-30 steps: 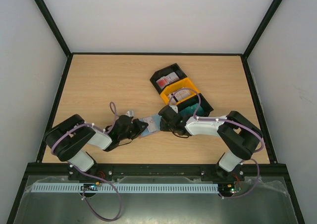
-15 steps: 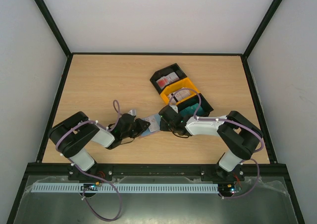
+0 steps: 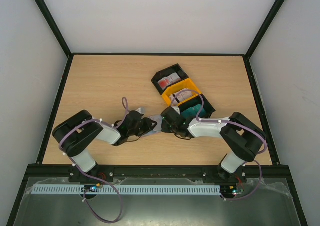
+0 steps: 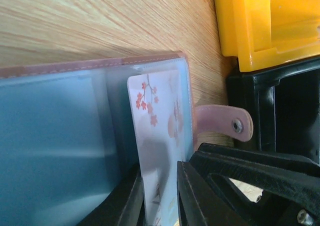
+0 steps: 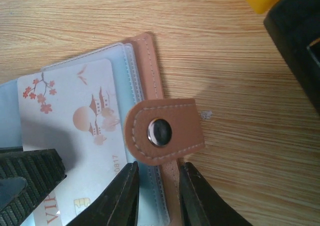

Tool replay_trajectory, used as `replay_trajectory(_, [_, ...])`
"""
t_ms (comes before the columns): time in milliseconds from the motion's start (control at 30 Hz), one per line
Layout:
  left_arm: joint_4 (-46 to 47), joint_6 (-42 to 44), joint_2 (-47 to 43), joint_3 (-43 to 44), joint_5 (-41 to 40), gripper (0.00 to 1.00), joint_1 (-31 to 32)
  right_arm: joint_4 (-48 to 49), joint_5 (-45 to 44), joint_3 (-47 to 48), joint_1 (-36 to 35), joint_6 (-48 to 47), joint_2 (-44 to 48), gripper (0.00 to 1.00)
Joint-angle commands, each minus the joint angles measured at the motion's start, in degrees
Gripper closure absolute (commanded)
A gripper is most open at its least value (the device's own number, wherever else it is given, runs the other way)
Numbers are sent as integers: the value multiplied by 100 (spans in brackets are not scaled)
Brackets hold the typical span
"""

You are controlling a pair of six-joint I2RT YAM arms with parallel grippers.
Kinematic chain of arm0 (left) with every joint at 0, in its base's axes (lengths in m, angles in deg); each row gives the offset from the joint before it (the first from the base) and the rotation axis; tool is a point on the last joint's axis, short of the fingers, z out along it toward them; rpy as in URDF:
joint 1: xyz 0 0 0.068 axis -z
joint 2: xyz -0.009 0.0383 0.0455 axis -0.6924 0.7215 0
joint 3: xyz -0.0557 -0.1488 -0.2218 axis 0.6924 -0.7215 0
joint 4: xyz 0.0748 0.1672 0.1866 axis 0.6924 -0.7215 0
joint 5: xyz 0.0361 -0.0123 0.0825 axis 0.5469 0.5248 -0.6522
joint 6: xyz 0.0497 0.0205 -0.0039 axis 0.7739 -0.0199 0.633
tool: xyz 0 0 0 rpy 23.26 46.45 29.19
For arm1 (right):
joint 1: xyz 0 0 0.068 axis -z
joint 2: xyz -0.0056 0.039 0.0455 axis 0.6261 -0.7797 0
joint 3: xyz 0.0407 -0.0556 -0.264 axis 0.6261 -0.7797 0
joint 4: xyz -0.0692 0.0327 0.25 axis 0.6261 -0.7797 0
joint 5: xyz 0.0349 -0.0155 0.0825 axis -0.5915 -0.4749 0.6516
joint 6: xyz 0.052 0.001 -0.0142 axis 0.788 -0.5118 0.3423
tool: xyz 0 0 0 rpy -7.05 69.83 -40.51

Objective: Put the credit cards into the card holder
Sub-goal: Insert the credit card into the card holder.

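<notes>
The card holder lies open between my two grippers, brown outside and blue-grey inside. My left gripper is opening around a white credit card with red blossom marks, and the card stands partly inside a slot. My right gripper is part open over the card holder's brown edge, just below its snap tab. The same card shows in the right wrist view. From above, the left gripper and right gripper almost touch. More credit cards lie in the trays.
Three trays stand in a row behind the right gripper: a black one with red-marked cards, a yellow one and a black one with teal cards. The yellow tray is close beyond the holder. The table's front edge is near.
My left gripper has moved right with the card, towards the card holder and the right gripper. The right gripper has stayed in place on the holder.
</notes>
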Motion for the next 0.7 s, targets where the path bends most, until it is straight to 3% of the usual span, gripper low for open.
replay_trajectory(0, [-276,291,160,224,290,79,90,-119,-3,-148,-44,113,125,76])
replay_trajectory(200, [-1051,626,-391,310,143,64,136,-435,-420,-76,-44,135,582,73])
replay_trajectory(367, [-1911,632,-891,259,-106,47,148,-753,-424,151,-28,-48,715,64])
replay_trajectory(667, [-2349,619,-945,384,-151,46,147,-553,80,126,30,-127,385,54])
